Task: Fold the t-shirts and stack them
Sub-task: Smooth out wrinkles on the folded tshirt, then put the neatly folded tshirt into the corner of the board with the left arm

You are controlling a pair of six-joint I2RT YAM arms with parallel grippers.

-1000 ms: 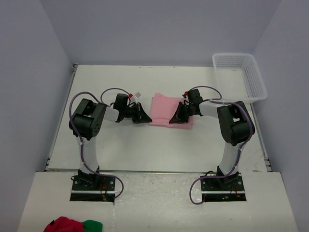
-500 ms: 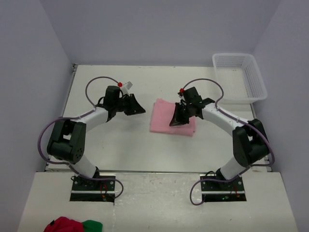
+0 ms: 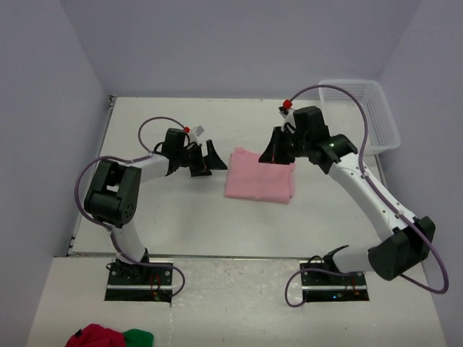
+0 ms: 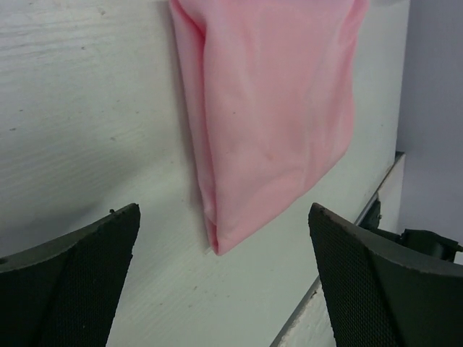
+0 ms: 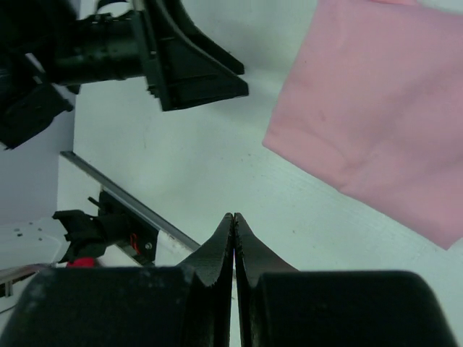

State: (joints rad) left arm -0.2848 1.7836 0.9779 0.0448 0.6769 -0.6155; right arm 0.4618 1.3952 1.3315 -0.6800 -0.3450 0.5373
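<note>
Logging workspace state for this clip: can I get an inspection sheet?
Surface: white table, no stains seen.
Job's things: light pink folded t-shirt, flat at table centre, one seen.
Clutter: white plastic mesh basket at far right corner; red and green cloth on near ledge.
Grippers: left gripper open beside shirt's left edge, apart; right gripper shut, holding nothing.
Cables: purple cables looped along both arms, off the shirt.
Surroundings: plain pale walls.

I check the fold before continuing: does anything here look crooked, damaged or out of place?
Nothing serious. The folded pink t-shirt lies flat, slightly turned against the edge of the table. Only a red and green cloth heap sits off the table, at the near left corner.
</note>
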